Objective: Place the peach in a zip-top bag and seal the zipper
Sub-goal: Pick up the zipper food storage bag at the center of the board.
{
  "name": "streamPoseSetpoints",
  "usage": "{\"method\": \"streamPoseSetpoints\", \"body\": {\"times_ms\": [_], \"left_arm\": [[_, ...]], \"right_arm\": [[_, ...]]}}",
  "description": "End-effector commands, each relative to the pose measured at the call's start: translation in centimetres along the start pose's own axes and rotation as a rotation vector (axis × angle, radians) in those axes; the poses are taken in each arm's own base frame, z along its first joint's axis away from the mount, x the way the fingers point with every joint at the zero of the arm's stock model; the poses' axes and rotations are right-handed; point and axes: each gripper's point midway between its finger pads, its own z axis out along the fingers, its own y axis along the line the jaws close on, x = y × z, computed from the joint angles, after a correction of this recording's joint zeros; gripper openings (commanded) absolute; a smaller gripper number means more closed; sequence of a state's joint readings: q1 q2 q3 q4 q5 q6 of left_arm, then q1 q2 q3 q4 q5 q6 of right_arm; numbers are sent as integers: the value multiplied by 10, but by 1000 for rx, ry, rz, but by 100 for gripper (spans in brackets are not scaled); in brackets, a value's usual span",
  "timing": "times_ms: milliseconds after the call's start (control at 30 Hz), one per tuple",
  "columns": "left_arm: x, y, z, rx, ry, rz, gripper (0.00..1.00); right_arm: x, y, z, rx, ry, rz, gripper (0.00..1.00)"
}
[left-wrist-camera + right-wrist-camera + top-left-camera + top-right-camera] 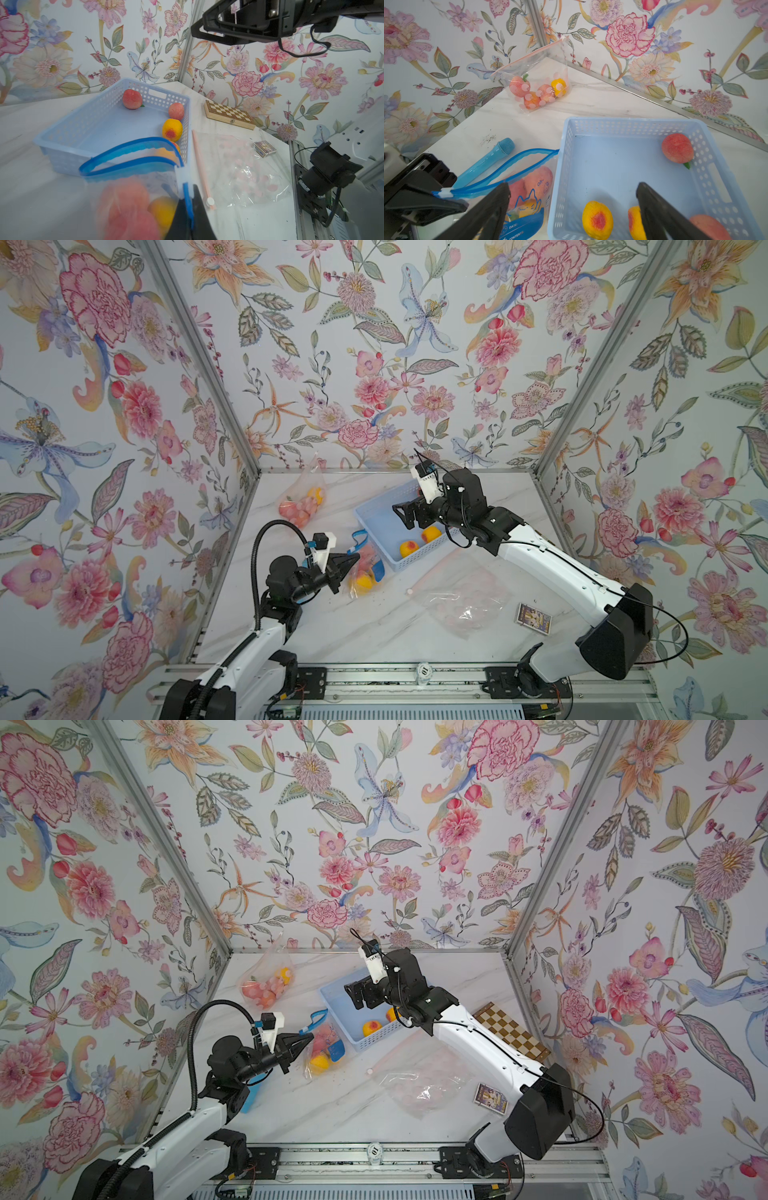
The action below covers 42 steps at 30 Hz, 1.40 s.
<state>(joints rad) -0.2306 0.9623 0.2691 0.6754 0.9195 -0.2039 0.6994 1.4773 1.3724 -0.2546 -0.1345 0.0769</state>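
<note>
Left gripper (351, 559) pinches open, fruit-filled blue-zippered clear bag (529, 182); right gripper (572, 188), spread wide, hovers over pale blue perforated basket (633, 126); sealing pending.

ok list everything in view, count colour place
basket: one, light blue, mid table
loose peaches: four, pink-red and yellow, in basket
blue-zip bag: one, clear, peaches inside, beside basket
dotted bag: one, pink zip, holds peaches, back left corner
empty bag: one, pink-dotted, front right
chessboard box: one, brown checked, right wall
card box: one, multicoloured, beside empty bag
tube: one, blue, by left arm
left gripper: black, shut on blue-zip bag
right gripper: black, open over basket
</note>
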Motion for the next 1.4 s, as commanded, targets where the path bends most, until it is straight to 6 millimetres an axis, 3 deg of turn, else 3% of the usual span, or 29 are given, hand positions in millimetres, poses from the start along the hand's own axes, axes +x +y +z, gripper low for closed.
{"method": "streamPoseSetpoints", "body": {"times_ms": [0, 233, 367, 500, 867, 1100, 1233, 1367], "left_arm": [[-11, -25, 12, 164, 17, 107, 0], [-3, -23, 29, 279, 202, 240, 0], [-6, -19, 25, 312, 387, 343, 0], [-14, -17, 19, 334, 454, 375, 0], [-30, -28, -6, 267, 452, 451, 0], [-48, -49, -23, 239, 400, 536, 0], [-60, -62, -26, 268, 329, 583, 0], [-70, -63, -21, 274, 270, 601, 0]], "right_arm": [[2, 26, -14, -140, 0, -76, 93], [17, 62, -24, -358, 46, -133, 77], [17, 68, -22, -399, 63, -139, 72], [14, 78, -21, -444, 77, -155, 66], [14, 108, -21, -529, 81, -254, 60], [16, 127, -26, -570, 93, -305, 59], [13, 136, -33, -604, 79, -318, 59], [12, 143, -38, -616, 69, -341, 59]]}}
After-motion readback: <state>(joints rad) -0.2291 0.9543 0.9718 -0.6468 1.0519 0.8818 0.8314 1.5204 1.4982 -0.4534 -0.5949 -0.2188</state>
